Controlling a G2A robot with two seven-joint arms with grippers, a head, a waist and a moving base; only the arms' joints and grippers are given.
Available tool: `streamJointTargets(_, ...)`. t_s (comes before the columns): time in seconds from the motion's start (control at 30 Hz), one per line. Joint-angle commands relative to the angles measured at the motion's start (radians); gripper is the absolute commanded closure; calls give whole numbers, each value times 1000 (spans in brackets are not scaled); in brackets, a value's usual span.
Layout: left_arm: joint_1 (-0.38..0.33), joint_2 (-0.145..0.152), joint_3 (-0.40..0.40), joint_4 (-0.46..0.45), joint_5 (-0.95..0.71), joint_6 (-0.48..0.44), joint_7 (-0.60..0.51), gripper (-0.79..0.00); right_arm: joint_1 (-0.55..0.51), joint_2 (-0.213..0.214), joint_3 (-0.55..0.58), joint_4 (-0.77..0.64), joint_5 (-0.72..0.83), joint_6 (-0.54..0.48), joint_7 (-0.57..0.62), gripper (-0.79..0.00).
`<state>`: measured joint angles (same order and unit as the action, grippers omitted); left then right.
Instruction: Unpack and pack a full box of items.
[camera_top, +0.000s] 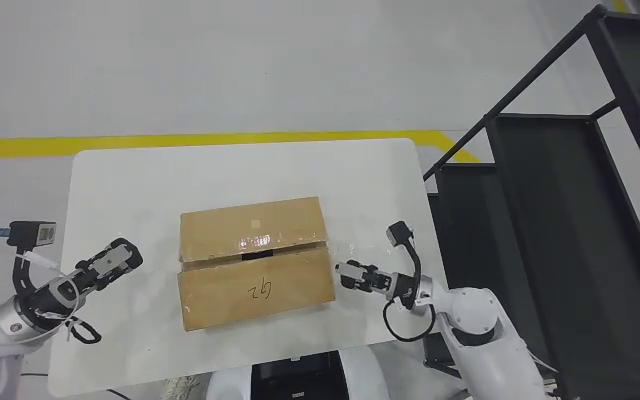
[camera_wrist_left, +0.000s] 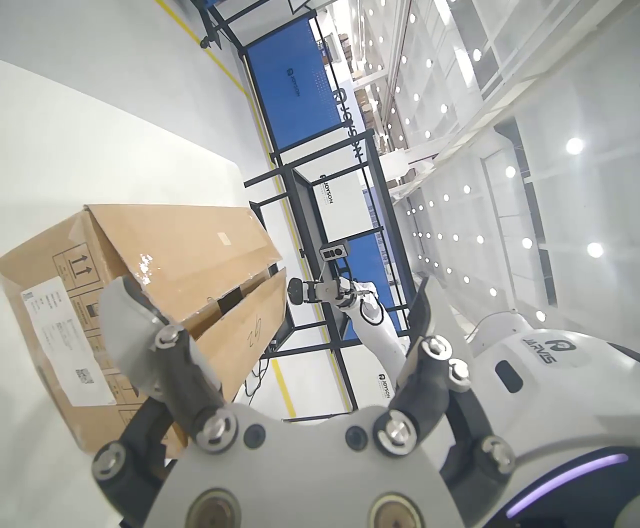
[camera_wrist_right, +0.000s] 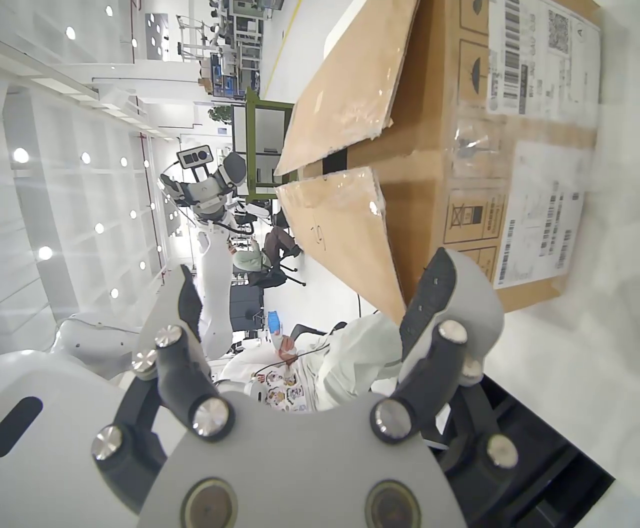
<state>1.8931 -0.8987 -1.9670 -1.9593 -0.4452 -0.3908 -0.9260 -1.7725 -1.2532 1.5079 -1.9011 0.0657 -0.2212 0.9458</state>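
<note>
Two grippers, both empty. Over on the left, the left gripper (camera_top: 122, 258) hangs above the white desk (camera_top: 140, 190) near the left end of the cardboard box (camera_top: 255, 265), jaws spread wide. The box sits mid-desk, flaps folded down with a small dark gap at the seam and a scribble on the near flap. The right gripper (camera_top: 345, 276) is just beside its right end, jaws released too.
</note>
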Motion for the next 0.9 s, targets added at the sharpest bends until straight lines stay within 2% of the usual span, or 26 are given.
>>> streamJointTargets(0.0, 0, 0, 0, 0, 0, 0, 0, -785, 13, 3, 4, -2, 16, -2, 14, -785)
streamJointTargets(0.2, 0, 0, 0, 0, 0, 0, 0, -785, 71, 12, -11, 25, 2, 2, 36, -785)
streamJointTargets(0.53, 0, 0, 0, 0, 0, 0, 0, -785, 153, 16, -82, 107, -48, -29, -11, -785)
streamJointTargets(0.77, 0, 0, 0, 0, 0, 0, 0, -785, 133, 27, -81, 67, -12, -119, 18, -785)
streamJointTargets(0.87, 0, 0, 0, 0, 0, 0, 0, -785, 112, 35, -63, 41, 59, -149, 78, -785)
